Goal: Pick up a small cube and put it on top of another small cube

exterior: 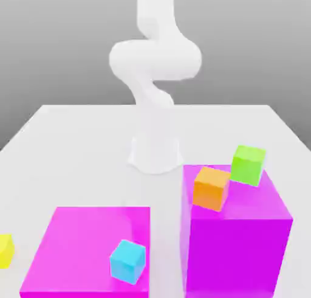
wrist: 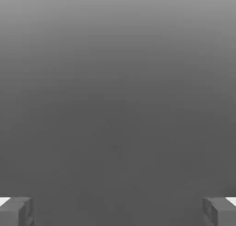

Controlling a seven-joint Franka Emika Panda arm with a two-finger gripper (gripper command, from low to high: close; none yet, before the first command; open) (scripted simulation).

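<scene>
Orange cube (exterior: 211,188) and green cube (exterior: 248,164) side by side on tall magenta block (exterior: 243,242) | unstacked, nothing picked | gripper (wrist: 118,211) jaws wide apart, empty

Matt, smooth orange cube (exterior: 211,188)

A white table (exterior: 73,126) under soft, even light; behind it, a plain grey backdrop (exterior: 54,41).

Four small cubes on a white table: orange cube (exterior: 211,188) and green cube (exterior: 248,164) sit near each other, apart, atop the tall magenta block (exterior: 237,248) at right; cyan cube (exterior: 127,261) rests on the low magenta slab (exterior: 79,248); yellow cube (exterior: 5,250) lies far left.
</scene>
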